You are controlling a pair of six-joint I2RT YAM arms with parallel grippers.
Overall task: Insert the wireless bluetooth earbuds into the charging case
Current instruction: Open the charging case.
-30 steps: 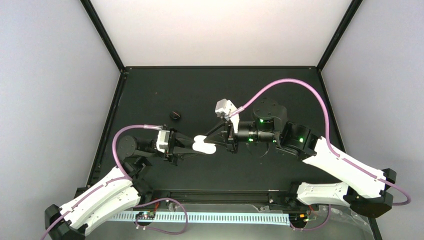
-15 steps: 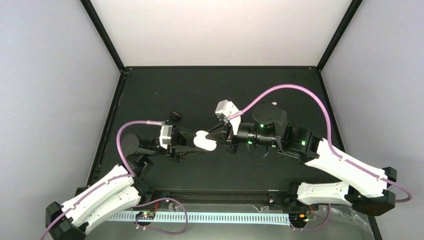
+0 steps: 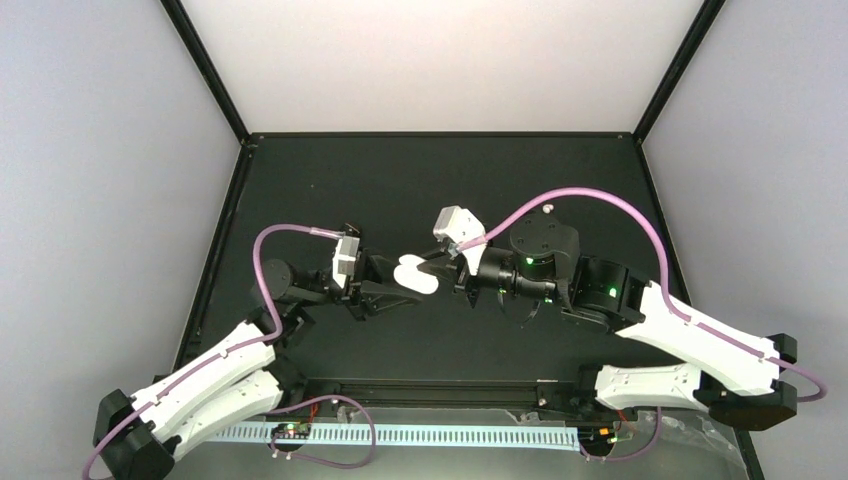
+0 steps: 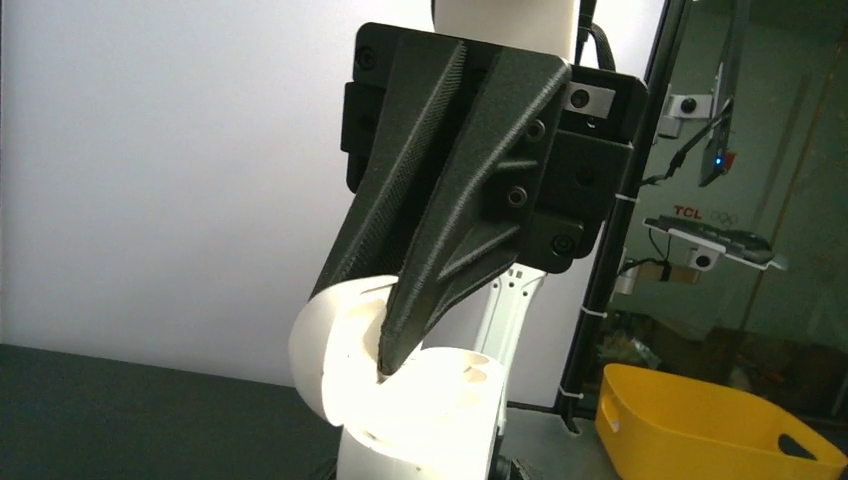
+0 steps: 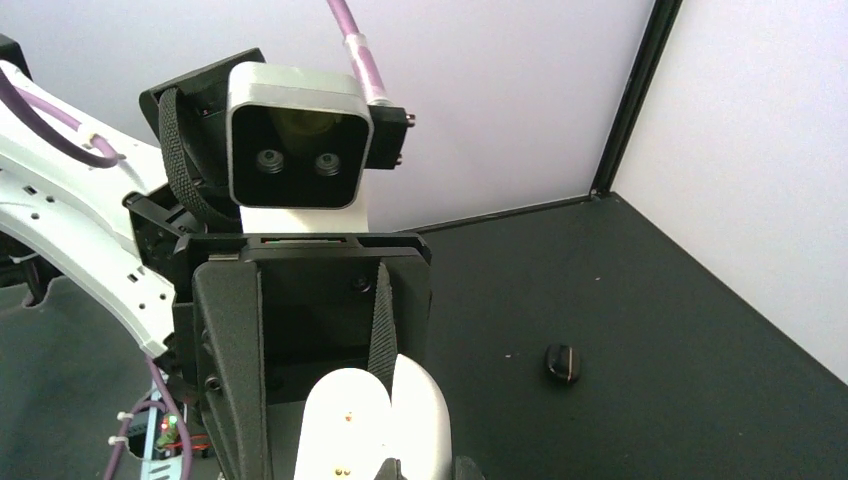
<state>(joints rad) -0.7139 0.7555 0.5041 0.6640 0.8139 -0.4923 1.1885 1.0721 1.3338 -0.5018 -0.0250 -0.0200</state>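
**Small glossy white hinged charging case held aloft, lid open, between two pincers.**
The right pincer is closed tight on the case at its fingertips. The left pincer, directly opposite, stands partly open with nothing gripped. The shell is judged light, rigid and slippery, its lid free to swing. Hold is best taken across the base half, clear of hinge and sockets. A white earbud is made out just behind the right arm.
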